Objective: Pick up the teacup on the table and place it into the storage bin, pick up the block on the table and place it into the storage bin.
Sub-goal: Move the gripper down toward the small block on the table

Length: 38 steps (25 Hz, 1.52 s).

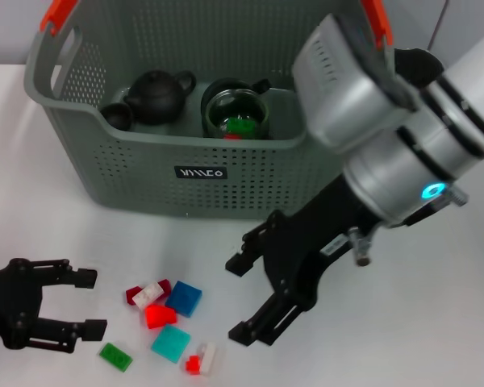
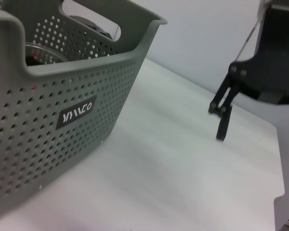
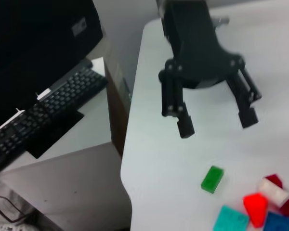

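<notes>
Head cam looks fwd and down over the table [image 1: 468, 322], taking in the storage bin [image 1: 145, 173], both arms and the blocks [image 1: 168, 318]. Left wrist cam sits low, close to the bin's label wall, facing the right pincer [image 2: 223, 120] across the table. Right wrist cam looks back at the left pincer [image 3: 216, 119] and blocks. All share the tabletop.

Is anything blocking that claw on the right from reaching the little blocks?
Nothing visible. The right claw hangs open beside the blocks on bare table; the left claw waits opposite.
</notes>
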Motion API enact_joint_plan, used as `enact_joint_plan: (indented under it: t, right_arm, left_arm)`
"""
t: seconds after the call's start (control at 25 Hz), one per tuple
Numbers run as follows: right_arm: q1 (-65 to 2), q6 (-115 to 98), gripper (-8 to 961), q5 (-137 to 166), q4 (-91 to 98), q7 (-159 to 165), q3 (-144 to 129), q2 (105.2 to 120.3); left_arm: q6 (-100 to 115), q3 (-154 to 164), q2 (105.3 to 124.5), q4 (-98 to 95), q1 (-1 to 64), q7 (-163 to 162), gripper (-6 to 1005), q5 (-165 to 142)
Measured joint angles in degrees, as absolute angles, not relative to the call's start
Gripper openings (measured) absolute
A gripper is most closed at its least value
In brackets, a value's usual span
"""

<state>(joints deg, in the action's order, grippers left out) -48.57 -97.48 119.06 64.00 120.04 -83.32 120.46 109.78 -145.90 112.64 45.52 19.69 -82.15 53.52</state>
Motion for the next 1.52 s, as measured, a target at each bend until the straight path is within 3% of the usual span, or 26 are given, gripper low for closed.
enact_joint_plan:
  t: [0.36, 0.76, 1.52]
  right_arm:
    - [-53.50, -89.37, 945, 120.01, 60.89, 134.30, -97.91, 120.59]
    - [-58.41, -80.52, 943, 120.49, 55.17, 140.73, -108.54, 121.05]
    - [-57.36, -67.21, 941, 118.41, 55.14, 142.25, -121.58, 121.73]
  left_arm:
    - [109.77, -145.81, 112.58, 45.53, 20.79, -82.26, 891, 53.17]
    - [109.53, -146.34, 111.23, 45.57, 20.19, -82.42, 891, 50.90]
    - [109.24, -146.14, 111.57, 45.53, 20.47, -81.75, 890, 50.80]
